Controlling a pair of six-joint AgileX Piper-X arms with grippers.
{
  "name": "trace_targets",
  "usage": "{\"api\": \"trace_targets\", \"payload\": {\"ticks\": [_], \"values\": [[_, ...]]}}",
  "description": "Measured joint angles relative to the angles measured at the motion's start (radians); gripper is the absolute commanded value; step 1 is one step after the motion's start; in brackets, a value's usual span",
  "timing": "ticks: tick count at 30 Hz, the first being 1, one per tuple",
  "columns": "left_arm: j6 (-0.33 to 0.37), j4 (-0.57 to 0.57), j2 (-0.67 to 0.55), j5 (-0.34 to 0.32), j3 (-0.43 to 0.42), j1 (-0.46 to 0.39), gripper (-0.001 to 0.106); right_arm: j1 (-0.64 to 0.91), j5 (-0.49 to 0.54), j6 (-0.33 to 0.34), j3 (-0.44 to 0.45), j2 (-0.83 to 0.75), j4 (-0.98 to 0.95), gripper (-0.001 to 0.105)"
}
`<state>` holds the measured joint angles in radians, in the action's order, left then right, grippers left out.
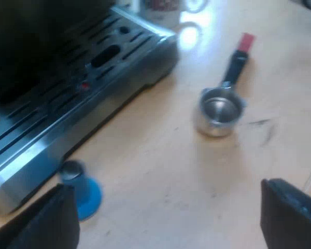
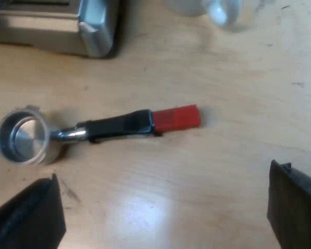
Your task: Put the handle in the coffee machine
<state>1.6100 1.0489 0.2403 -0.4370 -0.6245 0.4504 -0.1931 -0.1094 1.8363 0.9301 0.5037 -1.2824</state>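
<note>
The metal holder [image 2: 28, 137], a steel cup with a dark handle that ends in red, lies loose on the pale wooden surface [image 2: 223, 78]. Its open cup faces up and its handle rests flat along the wood. It is apart from the brushed-steel espresso machine [image 1: 67, 93], whose slotted drip tray shows at the front, so nothing is locked in yet. A white mug [image 2: 217, 8] stands near the machine's corner, beyond the red end [image 2: 175, 118]. A blue tamper with a metal top [image 1: 83, 192] sits just beside the foot of the machine.

The right fingers [image 2: 295, 207] are spread wide with nothing between them, hovering above the surface near the holder's handle. The left fingers [image 1: 41, 223] are likewise wide apart and empty, with the tamper close to one of them and the holder [image 1: 217, 111] farther off.

I judge the step in hand to be the approach to the pick-up — no grasp has been made. The right arm looks better placed for it, since the handle lies across the gap between its fingers. The next move calls for lowering until the fingers straddle the dark part of the handle, then closing firmly there and not on the cup. The grip should leave the cup's lugs free — they must meet the machine's front before the handle is turned to lock.
</note>
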Motion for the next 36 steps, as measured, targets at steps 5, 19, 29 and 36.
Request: {"api": "trace_targets", "payload": {"ticks": [5,19,29,36], "values": [[0.0,-0.07,0.058,-0.06,0.0,0.087,0.074,-0.075,-0.019,0.0,0.053,0.084,-0.044,0.081],[-0.116,-0.201,0.279,-0.134,-0.003,0.326,0.074,-0.224,0.0,-0.034,0.083,0.239,-0.031,0.081],[-0.111,-0.297,0.42,-0.124,-0.003,0.372,0.074,-0.24,0.066,-0.062,0.083,0.324,0.038,0.064],[-0.093,-0.359,0.496,-0.12,-0.003,0.372,0.074,-0.24,0.109,-0.063,0.083,0.439,0.09,0.021]]}}
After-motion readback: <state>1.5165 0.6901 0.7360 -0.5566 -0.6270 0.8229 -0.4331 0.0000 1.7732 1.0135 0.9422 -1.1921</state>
